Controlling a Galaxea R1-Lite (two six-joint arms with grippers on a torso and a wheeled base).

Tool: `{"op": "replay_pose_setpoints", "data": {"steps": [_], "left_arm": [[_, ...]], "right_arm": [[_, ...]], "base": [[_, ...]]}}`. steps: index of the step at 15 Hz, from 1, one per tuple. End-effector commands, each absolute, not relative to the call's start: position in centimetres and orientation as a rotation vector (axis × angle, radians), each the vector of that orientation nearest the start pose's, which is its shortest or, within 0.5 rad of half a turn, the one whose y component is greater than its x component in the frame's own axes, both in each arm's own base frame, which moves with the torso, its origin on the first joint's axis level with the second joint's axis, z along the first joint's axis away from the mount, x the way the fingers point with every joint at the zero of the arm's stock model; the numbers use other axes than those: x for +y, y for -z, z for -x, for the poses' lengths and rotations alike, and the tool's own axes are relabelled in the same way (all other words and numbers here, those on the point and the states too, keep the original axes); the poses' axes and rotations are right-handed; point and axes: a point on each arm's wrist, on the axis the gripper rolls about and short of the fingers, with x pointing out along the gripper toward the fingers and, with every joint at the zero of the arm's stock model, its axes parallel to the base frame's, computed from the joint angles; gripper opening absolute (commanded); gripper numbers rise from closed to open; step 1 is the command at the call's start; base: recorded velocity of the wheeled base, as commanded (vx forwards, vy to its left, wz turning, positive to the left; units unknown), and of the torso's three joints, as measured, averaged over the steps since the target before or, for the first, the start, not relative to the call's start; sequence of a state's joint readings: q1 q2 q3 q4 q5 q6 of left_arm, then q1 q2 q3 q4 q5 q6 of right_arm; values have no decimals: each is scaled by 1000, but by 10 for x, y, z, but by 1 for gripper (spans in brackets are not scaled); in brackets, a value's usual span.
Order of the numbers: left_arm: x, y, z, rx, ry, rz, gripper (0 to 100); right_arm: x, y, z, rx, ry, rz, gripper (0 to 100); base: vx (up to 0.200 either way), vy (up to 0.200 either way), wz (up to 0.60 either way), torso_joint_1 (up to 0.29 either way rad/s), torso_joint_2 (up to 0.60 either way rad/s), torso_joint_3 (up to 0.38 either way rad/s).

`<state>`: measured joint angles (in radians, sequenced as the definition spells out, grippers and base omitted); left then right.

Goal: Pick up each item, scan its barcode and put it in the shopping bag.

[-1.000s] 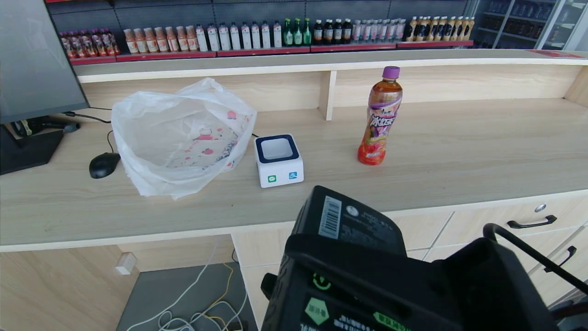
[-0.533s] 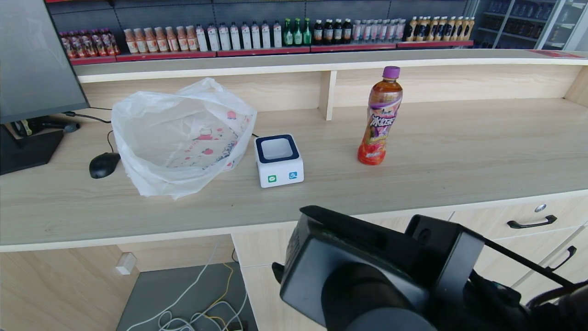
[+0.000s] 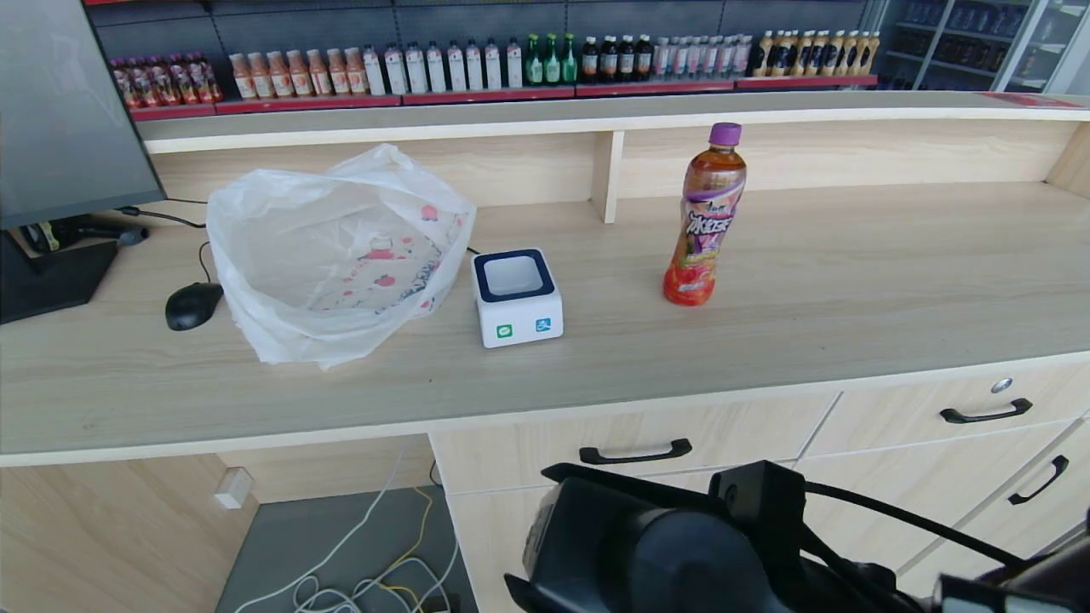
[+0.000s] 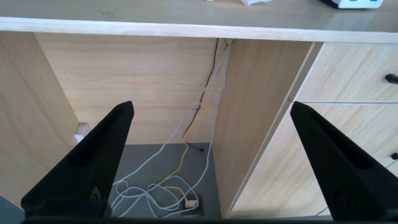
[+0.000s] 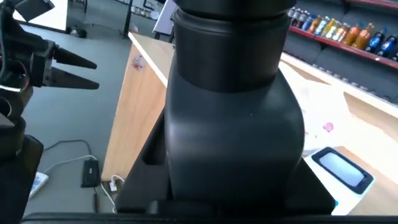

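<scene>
Dropping lower since the earlier frames, the right arm (image 3: pixel 664 553) now sits at the near edge, higher than the tabletop (image 3: pixel 851 281), baring a drawer handle (image 3: pixel 634 453). Its jaws are partly open, holding something. To its left, the left jaws are spread wide with nothing between them, facing the cabinet (image 4: pixel 124 87) under the tabletop. Farther off, the scanner (image 3: pixel 517 298) sits mid-tabletop, with the shopping bag (image 3: pixel 332 255) just left of it, perhaps touching. The bottle (image 3: pixel 705 217) stands upright, long axis vertical, right of the scanner and apart from it. It is beyond both arms, and the right arm is nearer.
</scene>
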<state>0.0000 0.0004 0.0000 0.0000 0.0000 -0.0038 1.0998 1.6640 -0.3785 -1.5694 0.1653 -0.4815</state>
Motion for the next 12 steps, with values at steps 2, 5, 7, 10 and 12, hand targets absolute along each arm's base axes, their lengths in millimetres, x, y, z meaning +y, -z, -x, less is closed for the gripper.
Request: {"op": "replay_pose_setpoints", "data": {"steps": [2,5,7,10,12], "left_arm": [[0,-75,23,0,0,5,100],[0,-75,23,0,0,5,100],[0,-75,23,0,0,5,100],[0,-75,23,0,0,5,100],[0,-75,23,0,0,5,100]], "right_arm": [[229,-196,-116,-498,-1050,103,0],[228,-221,-137,-459,-883,-137,0],[219,-218,-150,-425,-840,-169,0],[188,-212,-190,-374,-676,-225,0],[182,-212,-203,-380,-631,-229,0]], "base": [[0,0,0,0,0,0],[0,0,0,0,0,0],[0,0,0,0,0,0],[0,0,0,0,0,0],[0,0,0,0,0,0]]}}
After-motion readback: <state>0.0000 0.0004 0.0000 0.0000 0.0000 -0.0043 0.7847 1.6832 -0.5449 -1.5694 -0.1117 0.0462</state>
